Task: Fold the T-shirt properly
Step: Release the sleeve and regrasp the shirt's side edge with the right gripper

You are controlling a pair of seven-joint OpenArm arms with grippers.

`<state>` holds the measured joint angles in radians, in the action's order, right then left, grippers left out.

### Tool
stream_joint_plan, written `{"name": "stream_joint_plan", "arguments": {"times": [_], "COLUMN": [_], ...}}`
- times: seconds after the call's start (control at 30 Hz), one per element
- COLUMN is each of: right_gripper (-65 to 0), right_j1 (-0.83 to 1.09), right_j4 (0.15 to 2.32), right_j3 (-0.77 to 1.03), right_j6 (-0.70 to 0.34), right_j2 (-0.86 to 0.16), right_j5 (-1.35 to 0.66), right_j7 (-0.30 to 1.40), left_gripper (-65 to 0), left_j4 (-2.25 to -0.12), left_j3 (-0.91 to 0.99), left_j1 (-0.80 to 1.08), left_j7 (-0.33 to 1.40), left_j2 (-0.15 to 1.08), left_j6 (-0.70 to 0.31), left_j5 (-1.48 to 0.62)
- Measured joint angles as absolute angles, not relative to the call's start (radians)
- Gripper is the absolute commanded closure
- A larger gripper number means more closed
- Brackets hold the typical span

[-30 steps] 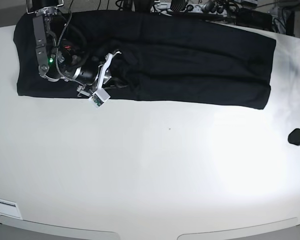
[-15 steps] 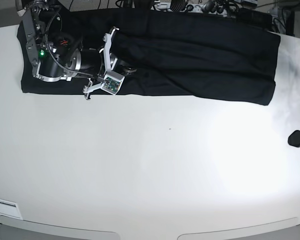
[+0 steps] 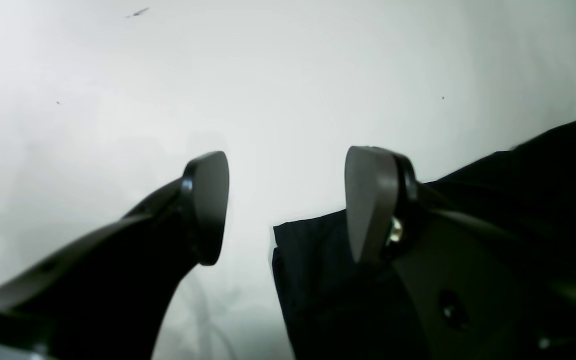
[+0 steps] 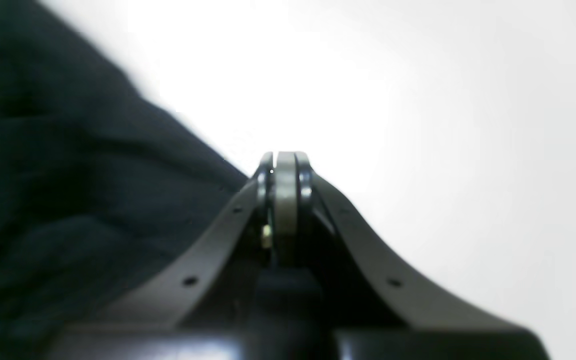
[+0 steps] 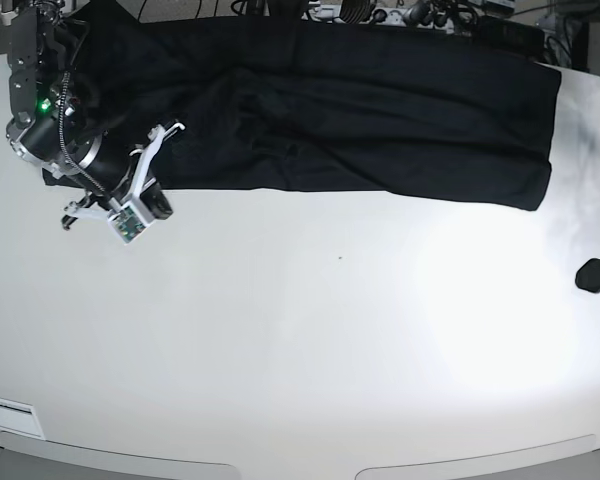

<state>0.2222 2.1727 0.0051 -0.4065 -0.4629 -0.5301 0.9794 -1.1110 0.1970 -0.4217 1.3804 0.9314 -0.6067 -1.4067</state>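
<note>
White surface (image 5: 310,350) carries the black T-shirt (image 5: 380,110) along its far edge; right hand (image 4: 285,172) pressed together, empty; left hand (image 3: 288,205) spread, empty.

Base cam: high overhead, looks down on the whole white table (image 5: 310,350), far edge at top of frame, wide, slight fisheye curve. Left wrist cam: mounted behind the left gripper (image 3: 288,205), well above the tabletop, looks out between the two fingers (image 3: 208,200); a corner of the T-shirt (image 3: 518,180) sits lower right. Right wrist cam: behind the right gripper (image 4: 286,200), very near, blurred, aimed along the fingers; shirt fabric fills its left side. All three share the table surface and the T-shirt (image 5: 380,110); the base view also shows the right wrist camera's arm at upper left.
</note>
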Motion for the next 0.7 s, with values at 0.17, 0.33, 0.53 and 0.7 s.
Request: {"name": "stream_joint_plan", "arguments": {"times": [0.17, 0.33, 0.53, 0.7], "right_gripper": [0.0, 0.0, 0.0, 0.0], "right_j1": [0.279, 0.281, 0.282, 0.337], "right_j4": [2.172, 2.173, 2.172, 2.172], "right_j3": [0.011, -0.03, -0.023, 0.11], "right_j6": [-0.56, -0.551, -0.372, -0.363], "right_j2": [-0.448, -0.448, -0.448, -0.451], "right_j5": [-0.7, -0.647, -0.332, -0.28], "right_j7": [0.924, 0.909, 0.903, 0.905], "left_gripper": [-38.8, -33.2, 0.0, 0.0], "left_j4": [-1.111, -1.111, -1.111, -1.112], "left_j3": [0.197, 0.197, 0.197, 0.197], "left_j1": [-0.422, -0.405, -0.329, -0.337], "left_j7": [1.381, 1.396, 1.407, 1.396], "left_j2": [0.92, 0.863, 0.83, 0.843], "left_j6": [-0.607, -0.607, -0.61, -0.58], "left_j5": [-1.406, -1.406, -1.402, -1.359]}}
